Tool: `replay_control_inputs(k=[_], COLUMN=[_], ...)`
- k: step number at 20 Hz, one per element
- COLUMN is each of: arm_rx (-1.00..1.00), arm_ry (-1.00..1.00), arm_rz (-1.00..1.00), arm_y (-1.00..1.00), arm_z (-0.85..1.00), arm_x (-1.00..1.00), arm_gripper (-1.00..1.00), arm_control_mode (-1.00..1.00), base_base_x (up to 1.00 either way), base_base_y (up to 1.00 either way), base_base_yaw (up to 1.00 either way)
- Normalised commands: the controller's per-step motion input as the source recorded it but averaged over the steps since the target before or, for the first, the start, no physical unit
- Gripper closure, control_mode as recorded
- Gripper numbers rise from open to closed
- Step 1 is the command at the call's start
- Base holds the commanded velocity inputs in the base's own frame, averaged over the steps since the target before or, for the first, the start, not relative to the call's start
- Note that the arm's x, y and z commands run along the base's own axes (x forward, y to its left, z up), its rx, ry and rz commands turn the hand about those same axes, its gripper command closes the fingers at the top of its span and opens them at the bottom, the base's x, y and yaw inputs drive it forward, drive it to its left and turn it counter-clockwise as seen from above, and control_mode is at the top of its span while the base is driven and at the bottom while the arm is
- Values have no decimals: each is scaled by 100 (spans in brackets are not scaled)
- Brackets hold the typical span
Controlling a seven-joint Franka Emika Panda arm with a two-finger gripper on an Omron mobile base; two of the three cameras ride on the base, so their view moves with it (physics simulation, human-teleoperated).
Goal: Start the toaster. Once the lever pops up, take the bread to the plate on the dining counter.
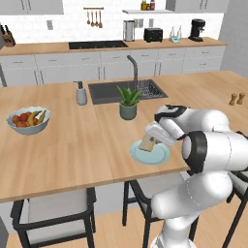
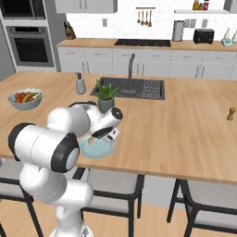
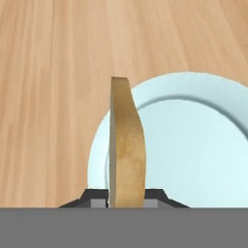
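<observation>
Grip: my gripper (image 3: 125, 203) is clamped on the bread (image 3: 126, 155), edge-on between the fingers.
Below: the plate (image 3: 203, 145) lies under the slice.
Edge: the plate sits near the dining counter (image 1: 68, 150) front edge.
Room: I see bare wood left of the fingers.

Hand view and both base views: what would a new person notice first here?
First, the bread, standing on edge in the shut gripper just above the light-blue plate at the near edge of the dining counter. Next, the big white arm bent over that spot. Then the fruit bowl at the counter's left.
</observation>
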Motion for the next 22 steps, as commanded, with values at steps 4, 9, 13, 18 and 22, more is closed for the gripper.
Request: replay_control_inputs(k=[4, 9, 13, 18, 22], arm_rx=[0, 0, 0, 0, 0], arm_ry=[3, 0, 0, 0, 0], arm_rz=[0, -1, -4, -6, -5], arm_y=[0, 1, 7, 14, 11], arm_z=[-6, -18, 0, -1, -1], arm_x=[0, -32, -28, -15, -1], arm_gripper=[100, 100, 100, 100, -100], arm_control_mode=[-100, -100, -100, -100, -100], base_base_x=[0, 0, 0, 0, 0], base_base_y=[0, 0, 0, 0, 0], base_base_yaw=[0, 0, 0, 0, 0])
